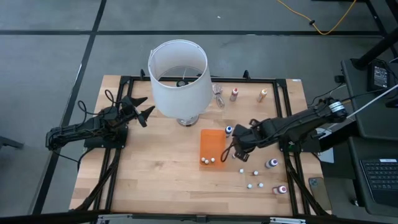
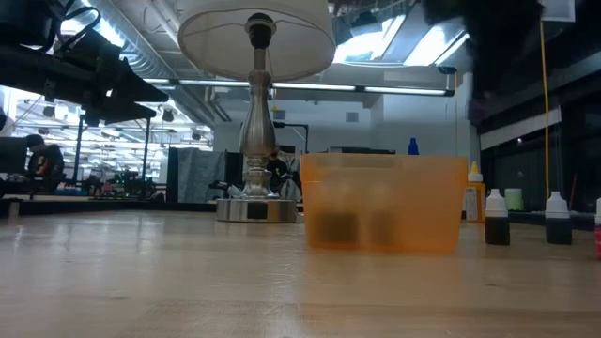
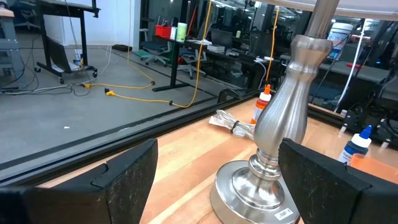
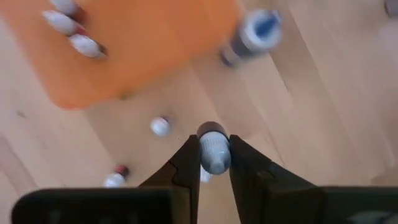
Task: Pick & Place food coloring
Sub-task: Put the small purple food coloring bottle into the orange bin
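Small food coloring bottles are scattered on the table's right half: tiny white-capped ones, a blue-capped one, purple and pink-red ones near the right edge, and two more at the far edge. Three tiny bottles lie in the flat orange tray. My right gripper hovers just right of the tray, shut on one tiny bottle. My left gripper is open, left of the lamp base. My right gripper pinches a tiny bottle between its two fingers, on the pale cap end; a dark bit of it shows past the fingertips. The fingers point down from above. The bottle is lifted clear of the table.
A tall lamp with a big white shade stands at the table's far middle, on a metal stem. A bundled cord lies right of it. The orange tray sits mid-table. Bare wood lies on the table's near left.
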Robot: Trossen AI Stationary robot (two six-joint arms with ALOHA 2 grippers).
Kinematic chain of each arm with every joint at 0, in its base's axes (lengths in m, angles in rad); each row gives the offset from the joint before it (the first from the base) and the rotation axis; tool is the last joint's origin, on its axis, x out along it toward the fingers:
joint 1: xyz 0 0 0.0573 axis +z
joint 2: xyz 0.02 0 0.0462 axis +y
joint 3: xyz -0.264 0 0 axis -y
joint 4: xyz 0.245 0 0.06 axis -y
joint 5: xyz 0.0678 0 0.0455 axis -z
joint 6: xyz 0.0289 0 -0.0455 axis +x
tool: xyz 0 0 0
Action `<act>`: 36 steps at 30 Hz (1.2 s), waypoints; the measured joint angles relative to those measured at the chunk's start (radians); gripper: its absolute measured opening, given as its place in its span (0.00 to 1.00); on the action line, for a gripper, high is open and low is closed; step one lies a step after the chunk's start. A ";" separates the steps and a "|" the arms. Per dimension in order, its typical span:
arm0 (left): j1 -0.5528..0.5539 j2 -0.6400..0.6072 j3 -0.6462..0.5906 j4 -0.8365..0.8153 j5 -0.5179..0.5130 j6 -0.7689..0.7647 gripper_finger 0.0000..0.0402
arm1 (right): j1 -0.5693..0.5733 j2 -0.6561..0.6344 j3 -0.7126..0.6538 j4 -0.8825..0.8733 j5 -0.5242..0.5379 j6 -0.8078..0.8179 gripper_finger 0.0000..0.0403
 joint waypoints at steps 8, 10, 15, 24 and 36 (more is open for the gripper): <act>0.000 0.000 0.000 0.000 0.000 0.000 0.80 | 0.012 0.163 0.154 0.047 -0.001 -0.124 0.17; 0.000 0.000 0.000 0.000 0.000 0.000 0.80 | 0.018 0.195 0.164 0.071 -0.011 -0.146 0.17; 0.000 0.000 0.000 0.000 0.000 0.000 0.80 | 0.034 0.256 0.169 0.146 -0.029 -0.177 0.18; 0.000 0.000 0.000 0.000 0.000 0.000 0.80 | 0.039 0.350 0.169 0.182 -0.030 -0.201 0.18; 0.000 0.000 0.000 0.000 0.000 0.000 0.80 | 0.053 0.463 0.169 0.256 -0.062 -0.231 0.18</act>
